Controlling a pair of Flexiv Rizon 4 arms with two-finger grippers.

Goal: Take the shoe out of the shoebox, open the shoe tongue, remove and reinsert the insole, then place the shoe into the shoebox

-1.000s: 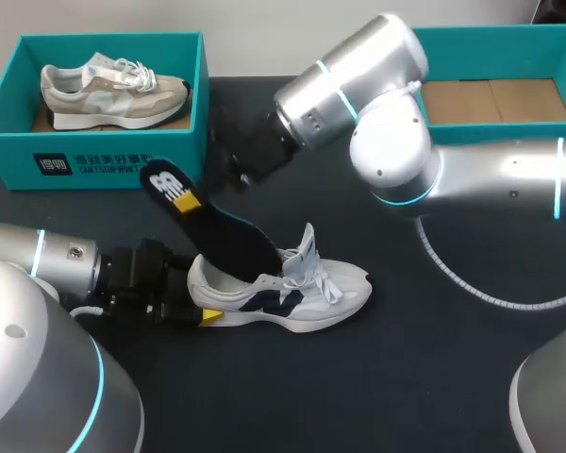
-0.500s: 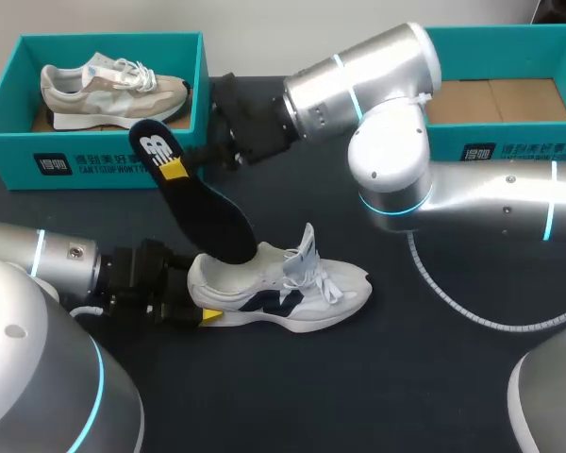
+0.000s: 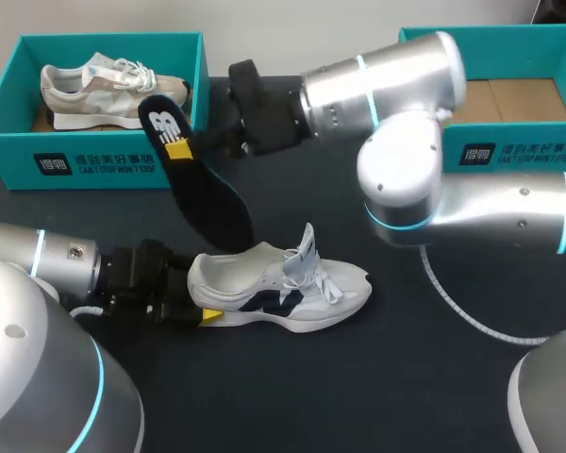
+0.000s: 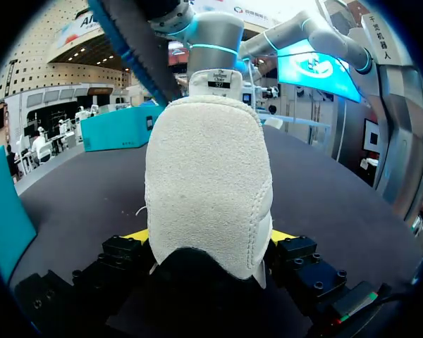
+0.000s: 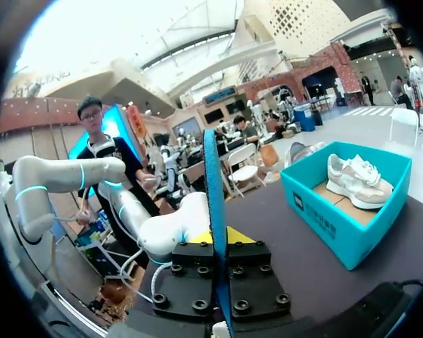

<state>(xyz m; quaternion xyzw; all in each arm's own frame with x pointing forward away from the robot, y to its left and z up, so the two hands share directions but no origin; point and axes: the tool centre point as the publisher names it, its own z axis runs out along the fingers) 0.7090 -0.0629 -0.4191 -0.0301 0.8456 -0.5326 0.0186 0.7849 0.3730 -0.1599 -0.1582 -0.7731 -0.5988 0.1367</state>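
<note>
Insole out of shoe
White-and-navy shoe (image 3: 292,293) upright near centre, toe right, tongue raised; black insole (image 3: 203,189) tilted above its heel; open teal shoebox (image 3: 519,153) far right.

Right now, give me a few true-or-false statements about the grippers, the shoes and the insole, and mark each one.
1. The right gripper is shut on the insole. True.
2. The left gripper is open, away from the shoe. False: it is shut on the shoe's heel.
3. The shoe on the table lies on its side. False: it stands upright on its sole.
4. A second shoe lies in the left box. True.
</note>
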